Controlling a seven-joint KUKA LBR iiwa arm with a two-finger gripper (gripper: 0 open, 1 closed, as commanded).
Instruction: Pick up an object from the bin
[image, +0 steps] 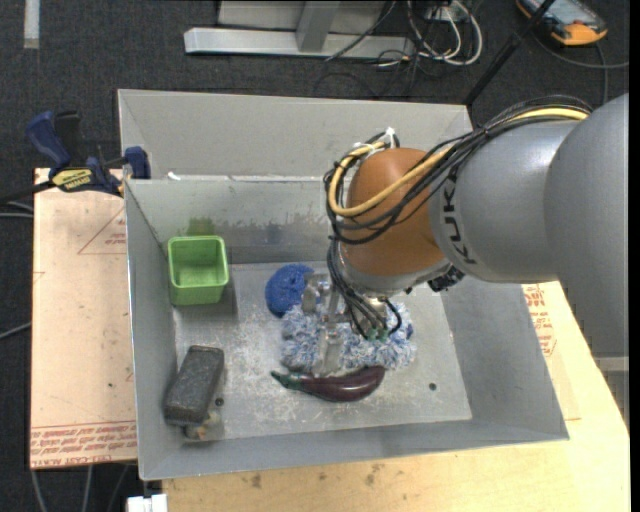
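Note:
My gripper (328, 345) hangs under the orange cover, near the middle of the bin, with its fingers pointing down onto a blue-and-white speckled cloth (300, 345). A dark purple eggplant (340, 384) lies just in front of the cloth, touching its near edge. A blue round lump (287, 287) sits right behind the cloth, to the left of the gripper. The fingertips sit low against the cloth, and nothing shows clearly between them.
A green square cup (197, 268) stands at the back left of the bin. A dark grey block (194, 385) lies at the front left. The arm and its cables cover the bin's back right.

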